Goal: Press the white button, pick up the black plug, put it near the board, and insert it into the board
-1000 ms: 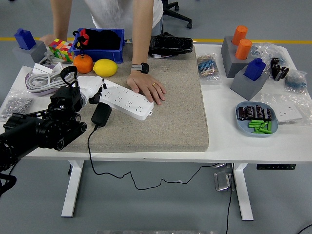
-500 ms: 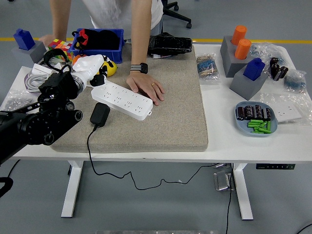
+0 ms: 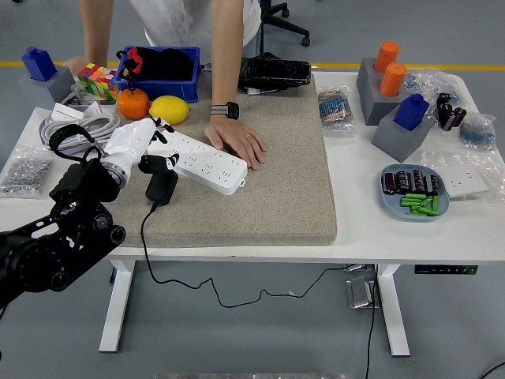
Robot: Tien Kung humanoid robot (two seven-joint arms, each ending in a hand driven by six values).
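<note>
A white power strip [image 3: 207, 163] lies slanted on the grey mat [image 3: 276, 174]. A person's hand [image 3: 238, 142], wearing a watch, rests flat on its far edge. The black plug [image 3: 162, 186] lies on the mat just in front of the strip's left end, and its cable [image 3: 145, 237] drops over the table's near edge. My left hand [image 3: 150, 148], white with dark fingertips, hovers at the strip's left end, right above the plug. Its fingers are spread and hold nothing. I cannot make out the white button on the strip. My right arm is out of sight.
Behind my hand are an orange [image 3: 135, 103], a lemon [image 3: 170, 109], a blue bin [image 3: 162, 67] and a coloured cube [image 3: 97, 79]. A coiled white cable [image 3: 75, 126] and a bag of screws [image 3: 20, 170] lie left. Grey blocks [image 3: 387, 87] and a blue plate [image 3: 416, 207] stand right.
My left hand rose toward the orange, then came back down and forward to the strip's left end over the plug. The plug, the strip and the person's hand stayed put.
</note>
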